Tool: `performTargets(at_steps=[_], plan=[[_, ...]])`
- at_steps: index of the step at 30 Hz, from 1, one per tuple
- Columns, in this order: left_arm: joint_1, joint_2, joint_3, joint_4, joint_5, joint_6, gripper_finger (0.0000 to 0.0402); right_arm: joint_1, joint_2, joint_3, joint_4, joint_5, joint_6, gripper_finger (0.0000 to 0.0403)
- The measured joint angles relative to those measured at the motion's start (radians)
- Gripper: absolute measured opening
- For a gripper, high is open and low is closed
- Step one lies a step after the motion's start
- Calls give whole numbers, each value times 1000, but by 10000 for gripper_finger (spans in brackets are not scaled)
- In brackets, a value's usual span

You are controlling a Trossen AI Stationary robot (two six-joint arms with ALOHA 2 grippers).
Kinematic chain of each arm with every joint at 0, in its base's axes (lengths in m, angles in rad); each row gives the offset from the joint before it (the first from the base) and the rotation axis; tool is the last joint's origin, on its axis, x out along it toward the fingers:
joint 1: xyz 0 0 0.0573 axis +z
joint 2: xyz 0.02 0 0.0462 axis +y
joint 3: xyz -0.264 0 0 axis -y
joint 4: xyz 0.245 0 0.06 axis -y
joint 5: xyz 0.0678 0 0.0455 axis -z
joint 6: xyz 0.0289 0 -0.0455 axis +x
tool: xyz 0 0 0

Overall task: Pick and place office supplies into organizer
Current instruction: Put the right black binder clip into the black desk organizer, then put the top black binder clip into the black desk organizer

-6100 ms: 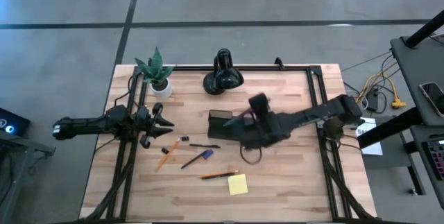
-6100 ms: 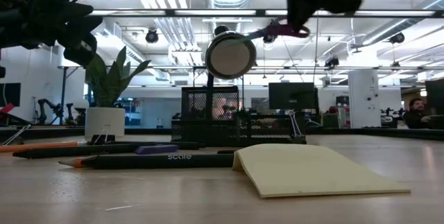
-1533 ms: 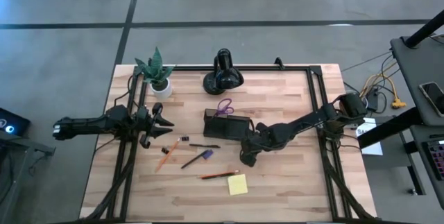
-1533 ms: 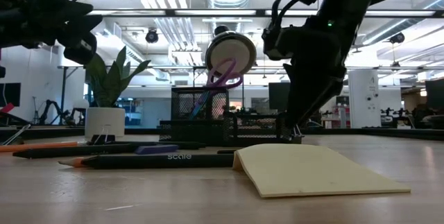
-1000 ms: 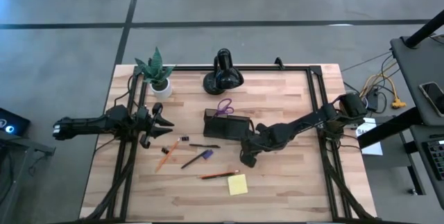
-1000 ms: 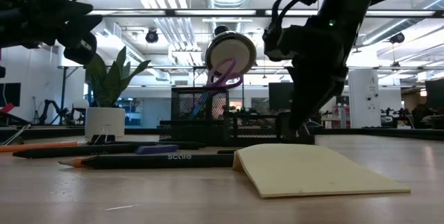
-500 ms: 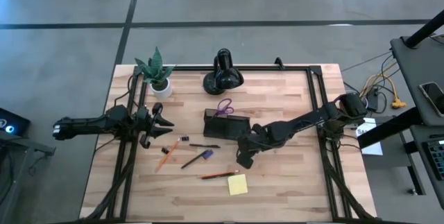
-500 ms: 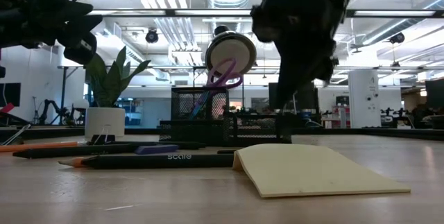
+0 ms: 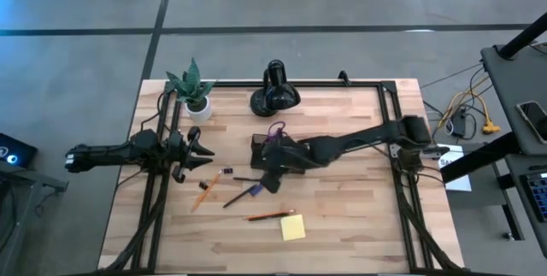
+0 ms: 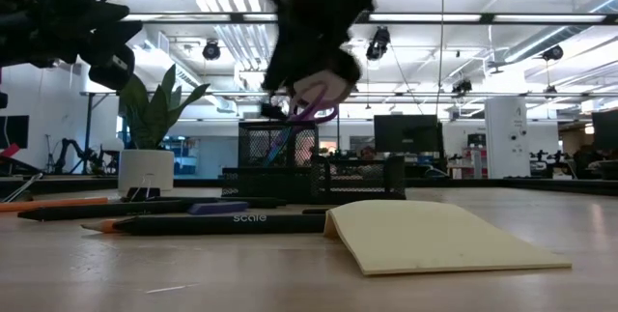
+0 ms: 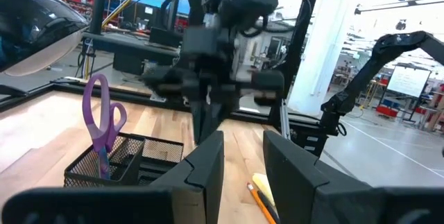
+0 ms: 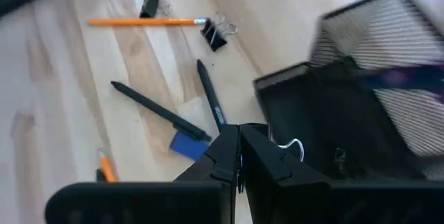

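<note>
Right end effector [image 9: 270, 180] at organizer [image 9: 279, 152], fingers pressed together on a binder clip.
Purple scissors [image 10: 307, 109] stand upright in organizer's mesh cup. Pens [image 9: 242, 195], pencils [image 9: 270, 215], sticky pad [image 9: 292, 227] loose on desk [image 9: 359, 225]. Left end effector [image 9: 202, 150] spread apart, idle near plant [image 9: 191, 88].

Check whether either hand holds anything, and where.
The left hand is open, empty; the right hand looks shut on a binder clip, wire loop showing.

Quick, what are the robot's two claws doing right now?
Left end effector: open, holding nothing, waiting at the table's left edge.
Right end effector: shut on a binder clip, beside the organizer.
</note>
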Motion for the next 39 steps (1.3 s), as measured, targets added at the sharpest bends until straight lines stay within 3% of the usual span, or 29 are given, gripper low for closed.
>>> performTargets(at_steps=[3, 8, 11, 15, 25, 35, 39], plan=[[0, 1, 0, 0, 0, 0, 86, -4, 89, 73, -5, 6, -21, 8], [0, 1, 0, 0, 0, 0, 86, -5, 199, 197, -32, 106, -78, 8], [0, 1, 0, 0, 0, 0, 86, -4, 241, 272, -101, 176, -102, 8], [0, 1, 0, 1, 0, 0, 86, -6, 284, 345, -205, 188, -129, 8], [0, 1, 0, 0, 0, 0, 86, -9, 322, 382, -251, 232, -67, 14], [0, 0, 0, 0, 0, 0, 86, -22, 325, 385, -250, 169, -53, 124], [0, 0, 0, 0, 0, 0, 86, -18, 317, 458, -210, 128, -208, 159]])
